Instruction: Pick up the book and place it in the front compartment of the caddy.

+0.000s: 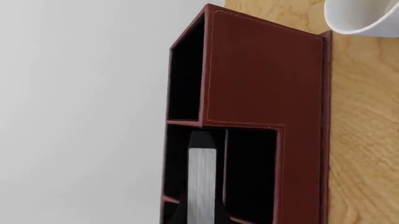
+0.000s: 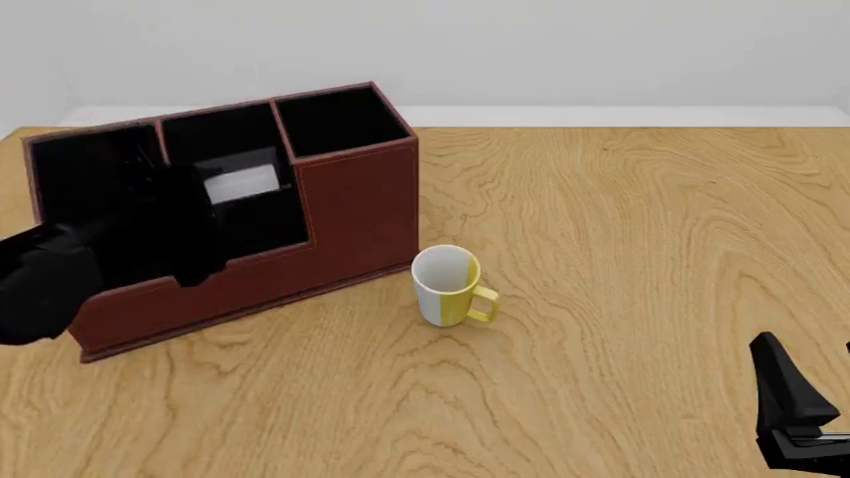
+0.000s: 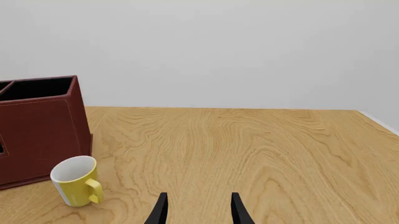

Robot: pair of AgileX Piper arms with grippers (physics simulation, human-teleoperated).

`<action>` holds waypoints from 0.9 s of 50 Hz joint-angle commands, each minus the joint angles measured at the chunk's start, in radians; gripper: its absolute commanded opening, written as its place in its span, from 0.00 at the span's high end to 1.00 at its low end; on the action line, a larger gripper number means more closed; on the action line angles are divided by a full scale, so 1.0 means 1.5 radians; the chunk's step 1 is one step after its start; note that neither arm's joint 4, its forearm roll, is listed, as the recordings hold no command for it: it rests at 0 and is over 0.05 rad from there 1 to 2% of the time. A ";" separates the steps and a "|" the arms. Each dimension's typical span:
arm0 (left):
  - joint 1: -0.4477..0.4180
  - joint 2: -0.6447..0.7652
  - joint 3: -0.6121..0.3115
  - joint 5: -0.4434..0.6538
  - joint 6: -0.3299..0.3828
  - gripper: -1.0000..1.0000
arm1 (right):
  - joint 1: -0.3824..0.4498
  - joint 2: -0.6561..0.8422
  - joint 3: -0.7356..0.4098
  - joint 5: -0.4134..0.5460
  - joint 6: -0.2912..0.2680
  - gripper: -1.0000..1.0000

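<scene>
The reddish-brown caddy (image 2: pixel 358 214) stands at the left of the table, and its black-lined compartments also show in the left wrist view (image 1: pixel 268 79). The black book, with its white page edge (image 2: pixel 246 183), is at the caddy's low front section, just in front of the middle back compartment. In the left wrist view the book (image 1: pixel 201 182) sits centred between dark finger shapes over the low compartments. My left gripper (image 2: pixel 215 202) appears shut on the book, dark against the black lining. My right gripper (image 3: pixel 198 211) is open and empty, low at the table's near right (image 2: pixel 797 408).
A white-and-yellow mug (image 2: pixel 448 286) stands upright just right of the caddy's front corner, handle toward the right. It also shows in the right wrist view (image 3: pixel 76 180) and at the edge of the left wrist view (image 1: pixel 361 16). The wooden table (image 2: pixel 638 249) stretches right of the mug.
</scene>
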 commanded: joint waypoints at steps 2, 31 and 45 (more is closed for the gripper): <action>0.001 0.010 0.008 -0.026 0.020 1.00 | 0.000 0.000 0.000 0.000 0.000 0.00; 0.019 0.062 0.016 -0.076 0.029 1.00 | 0.000 0.000 0.000 0.000 0.000 0.00; 0.015 0.065 0.005 -0.066 0.012 1.00 | 0.000 0.000 0.000 0.000 0.000 0.00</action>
